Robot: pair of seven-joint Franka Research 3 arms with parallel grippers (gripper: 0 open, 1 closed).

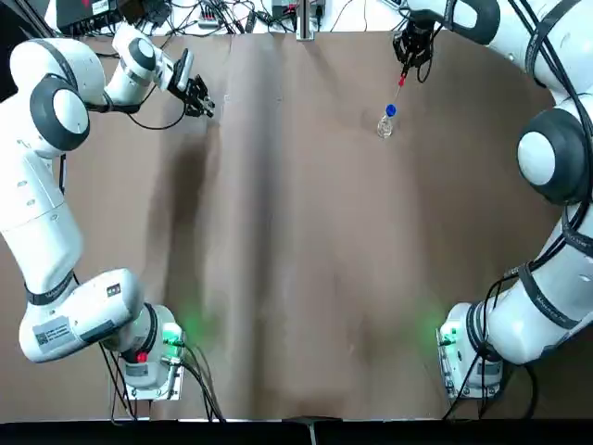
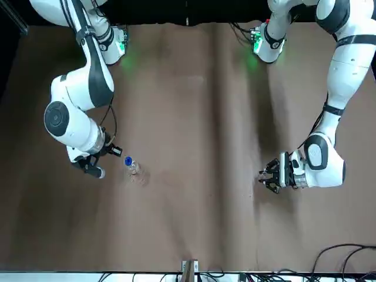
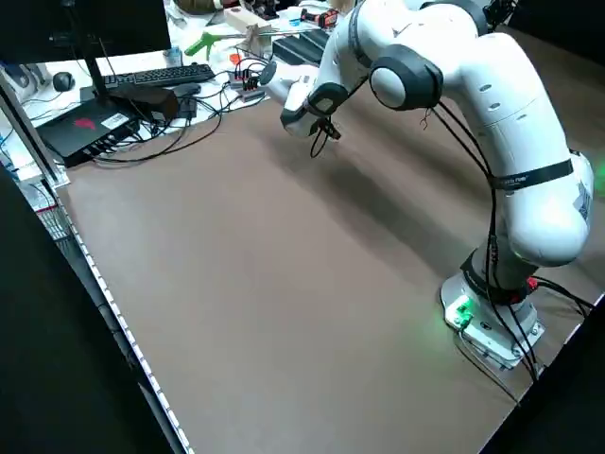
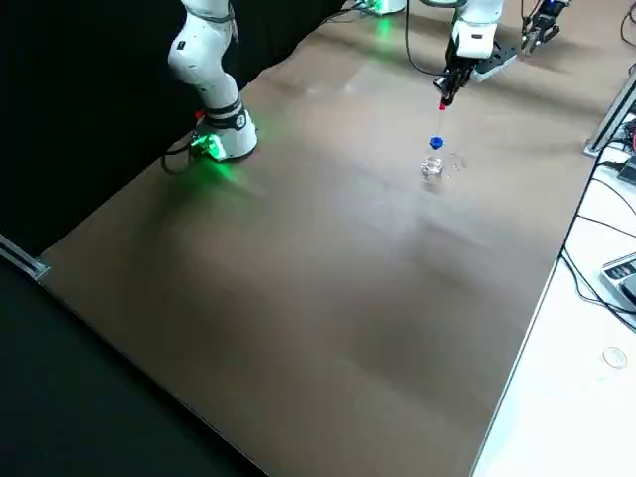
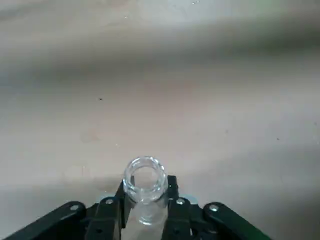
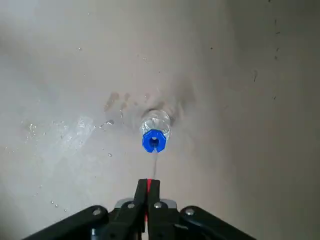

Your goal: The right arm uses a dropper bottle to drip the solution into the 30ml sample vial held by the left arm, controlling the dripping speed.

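Now | right gripper [image 6: 148,200] pinching dropper [image 6: 148,185] | left gripper [image 5: 145,212] clamping vial [image 5: 145,182]

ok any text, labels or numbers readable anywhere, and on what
Nothing can be read.
Sticker on the left arm near its base: print too small to read.
Band label on that arm's upper link: blurred.
Dropper bottle and vial: no labels visible.
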